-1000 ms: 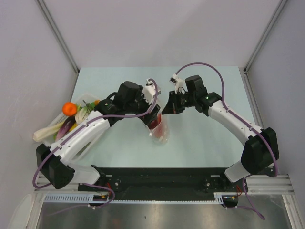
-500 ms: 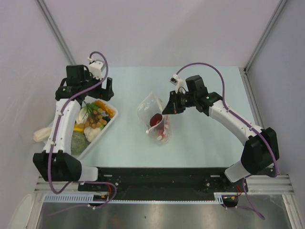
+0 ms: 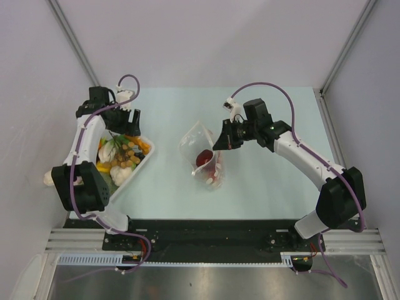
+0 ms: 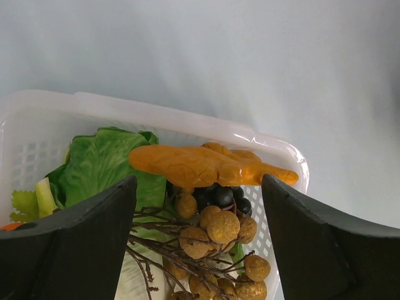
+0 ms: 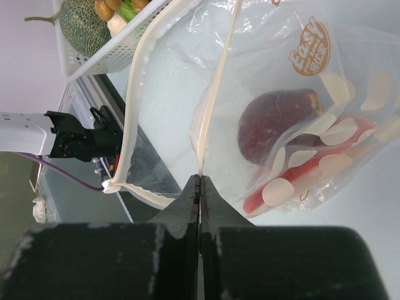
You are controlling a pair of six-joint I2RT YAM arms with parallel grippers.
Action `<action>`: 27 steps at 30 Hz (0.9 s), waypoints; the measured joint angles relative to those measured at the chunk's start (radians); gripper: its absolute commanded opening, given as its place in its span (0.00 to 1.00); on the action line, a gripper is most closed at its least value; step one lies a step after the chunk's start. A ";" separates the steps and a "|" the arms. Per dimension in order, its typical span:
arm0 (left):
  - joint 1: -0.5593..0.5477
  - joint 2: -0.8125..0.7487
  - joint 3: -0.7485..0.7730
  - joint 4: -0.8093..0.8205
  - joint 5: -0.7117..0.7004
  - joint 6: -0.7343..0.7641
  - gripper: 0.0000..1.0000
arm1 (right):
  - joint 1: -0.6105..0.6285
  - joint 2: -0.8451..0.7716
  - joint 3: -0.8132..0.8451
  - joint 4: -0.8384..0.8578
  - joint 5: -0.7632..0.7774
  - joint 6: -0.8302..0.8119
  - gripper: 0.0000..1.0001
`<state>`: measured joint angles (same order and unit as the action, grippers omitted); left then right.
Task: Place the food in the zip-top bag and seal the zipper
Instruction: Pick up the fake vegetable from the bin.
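- Within 1 s, the left tool (image 3: 129, 120) has left the zip-top bag (image 3: 201, 156) and swung to the white tray (image 4: 187, 119). Its jaws stand wide apart and empty above an orange toy piece (image 4: 187, 165).
- Judgement: the next pick is starting.
- The right tool (image 5: 200, 180) is clamped on the zipper (image 5: 220, 75), keeping the bag mouth open at mid-tabletop (image 3: 269, 181).
- The bag holds a dark purple eggplant (image 5: 275, 122) and a red piece (image 5: 269, 190); white dots obscure what the red piece is.
- The left wrist view cuts off the tray's near part.

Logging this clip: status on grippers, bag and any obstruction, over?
Left gripper open over the tray. Right gripper shut on the zipper; zip-top bag unsealed, purple and red food inside. Nothing blocking its mouth.
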<state>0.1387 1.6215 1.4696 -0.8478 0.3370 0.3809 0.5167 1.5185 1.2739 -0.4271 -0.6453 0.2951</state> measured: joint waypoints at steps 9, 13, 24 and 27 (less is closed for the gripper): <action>0.001 0.002 0.016 -0.043 0.109 0.211 0.85 | 0.002 0.000 0.000 -0.002 0.000 0.000 0.00; 0.001 0.034 0.153 -0.176 0.178 0.457 0.83 | 0.003 0.000 0.000 -0.002 0.000 0.000 0.00; -0.011 0.128 0.292 -0.422 0.126 1.059 0.64 | 0.019 0.014 0.000 0.002 -0.001 0.000 0.00; -0.031 0.134 0.232 -0.398 0.065 1.133 0.64 | 0.019 0.014 0.000 0.003 0.000 0.000 0.00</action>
<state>0.1081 1.7550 1.7012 -1.2461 0.4019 1.5143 0.5358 1.5326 1.2736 -0.4236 -0.6456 0.2955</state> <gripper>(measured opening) 0.645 0.008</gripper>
